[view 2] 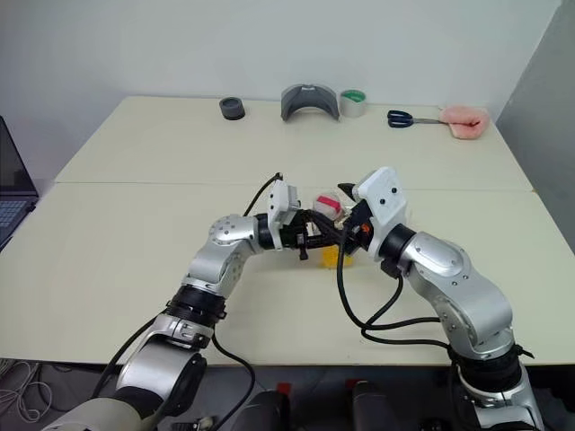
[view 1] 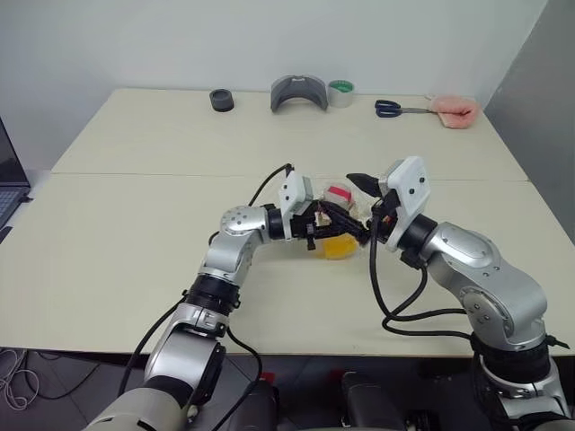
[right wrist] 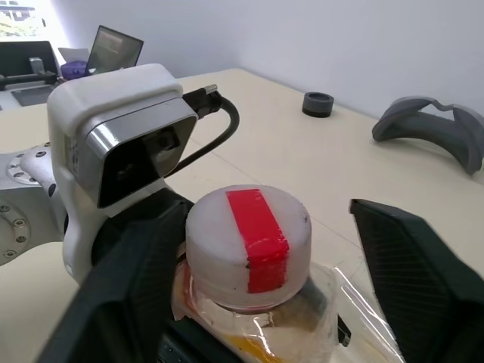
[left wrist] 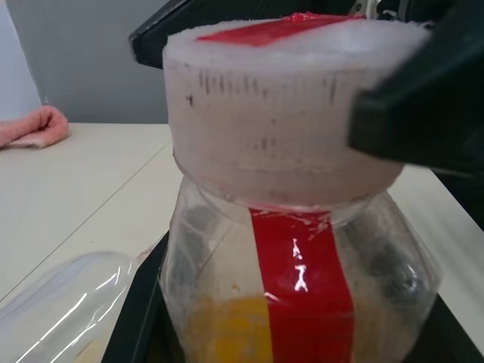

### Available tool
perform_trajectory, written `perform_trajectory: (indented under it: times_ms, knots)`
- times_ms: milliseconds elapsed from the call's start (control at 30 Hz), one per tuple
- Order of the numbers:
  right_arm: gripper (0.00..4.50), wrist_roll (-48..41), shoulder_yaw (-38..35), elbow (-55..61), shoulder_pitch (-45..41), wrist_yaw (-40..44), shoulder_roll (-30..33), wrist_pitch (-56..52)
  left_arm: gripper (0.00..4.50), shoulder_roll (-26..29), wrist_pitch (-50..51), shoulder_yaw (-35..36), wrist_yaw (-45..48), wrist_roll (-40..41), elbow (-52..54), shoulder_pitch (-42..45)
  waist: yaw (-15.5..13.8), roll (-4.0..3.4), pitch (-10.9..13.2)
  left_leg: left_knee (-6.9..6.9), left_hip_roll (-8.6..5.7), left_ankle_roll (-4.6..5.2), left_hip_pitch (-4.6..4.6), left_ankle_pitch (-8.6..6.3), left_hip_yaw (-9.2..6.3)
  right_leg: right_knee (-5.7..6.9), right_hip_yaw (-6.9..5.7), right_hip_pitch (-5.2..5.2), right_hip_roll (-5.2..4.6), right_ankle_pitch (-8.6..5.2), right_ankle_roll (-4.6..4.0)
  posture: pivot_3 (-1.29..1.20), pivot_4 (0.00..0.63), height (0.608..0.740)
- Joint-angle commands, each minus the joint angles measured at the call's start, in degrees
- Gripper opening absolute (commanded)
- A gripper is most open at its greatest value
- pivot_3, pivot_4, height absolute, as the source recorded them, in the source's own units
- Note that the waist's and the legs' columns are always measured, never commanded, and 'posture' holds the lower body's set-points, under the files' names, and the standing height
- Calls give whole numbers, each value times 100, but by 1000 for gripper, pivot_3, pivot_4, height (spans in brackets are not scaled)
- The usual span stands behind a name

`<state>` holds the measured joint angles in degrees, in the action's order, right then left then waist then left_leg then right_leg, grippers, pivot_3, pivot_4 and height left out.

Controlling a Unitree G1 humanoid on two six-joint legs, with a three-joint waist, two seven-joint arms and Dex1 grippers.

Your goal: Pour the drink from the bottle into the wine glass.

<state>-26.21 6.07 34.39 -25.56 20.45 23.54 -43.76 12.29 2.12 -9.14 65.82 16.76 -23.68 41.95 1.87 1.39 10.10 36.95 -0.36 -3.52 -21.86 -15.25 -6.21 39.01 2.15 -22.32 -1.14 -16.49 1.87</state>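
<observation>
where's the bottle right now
The bottle is at mid-table in the head views, clamped in the left gripper, with the right gripper around its cap.

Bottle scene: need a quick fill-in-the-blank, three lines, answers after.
1. The bottle is held by the ____ gripper.
2. The white cap bears a strip of ____ tape.
3. The right gripper has one finger on each side of the ____.
Missing words: left; red; cap
</observation>
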Motion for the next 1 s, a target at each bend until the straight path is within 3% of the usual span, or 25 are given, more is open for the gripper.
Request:
perform_trajectory:
  times_ms: [33, 67, 267, 500, 600, 767, 800, 967, 1000]
  knots:
    - [2121, 97, -22, 92, -125, 23, -49, 197, 1796, 21, -19, 76, 62, 68, 170, 164, 0, 0, 0, 0, 0, 0, 0, 0, 1, 0, 1, 0, 0, 0, 0, 0, 150, 740]
    - [1849, 111, -3, 90, -112, 39, -58, 206, 1796, 26, -8, 72, 65, 71, 189, 151, 0, 0, 0, 0, -1, 0, 0, 0, 1, 0, 1, 0, 0, 0, 0, 0, 150, 740]
    - [1853, 59, -13, -202, -81, 545, 81, 506, 1796, 14, 46, 76, 108, 157, 338, 86, 0, 0, 0, 0, -1, 0, 0, 0, 1, 0, 0, 0, 0, 0, 0, 0, 150, 740]
    - [1853, -497, -39, -1556, -714, 2943, 1037, 942, 1777, 108, 339, -24, 481, 259, 665, 58, 4, -3, 4, 1, -1, 1, 1, 0, 2, 0, -2, 1, 1, 0, 0, 0, 150, 740]
    - [1853, -468, -31, -2179, -1119, 3538, 1289, 1077, 1768, 114, 374, -32, 538, 239, 755, 45, 13, -3, 5, 0, 1, 1, 3, 0, 2, 0, -2, 1, 2, 0, 0, 0, 150, 740]
    - [1853, -468, -202, -2341, -1228, 3589, 1290, 1124, 1767, 114, 434, -20, 442, 212, 912, -37, 6, -3, 5, 0, 0, 1, 0, 0, 0, -1, -2, 1, -1, 0, 0, 0, 150, 740]
    - [2574, -476, -313, -2283, -1182, 3410, 1206, 1143, 1767, 120, 444, -17, 415, 208, 942, -60, 6, -3, 5, 1, 0, 1, 0, 0, 2, -1, -1, 1, -2, 0, 0, 0, 150, 740]
    - [4269, -584, -613, -1421, -620, 2672, 1065, 874, 1765, 166, 451, -22, 345, 171, 1014, -143, -8, -3, 5, 1, 1, 1, -2, 0, -1, -1, -1, 0, -4, 0, 0, 0, 150, 740]
    - [4298, -665, -678, -1131, -431, 2429, 985, 748, 1765, 175, 435, -25, 343, 158, 1011, -157, -10, -2, 6, 0, 0, 0, -4, 0, -2, -1, -1, -1, -4, 0, 0, 0, 150, 740]
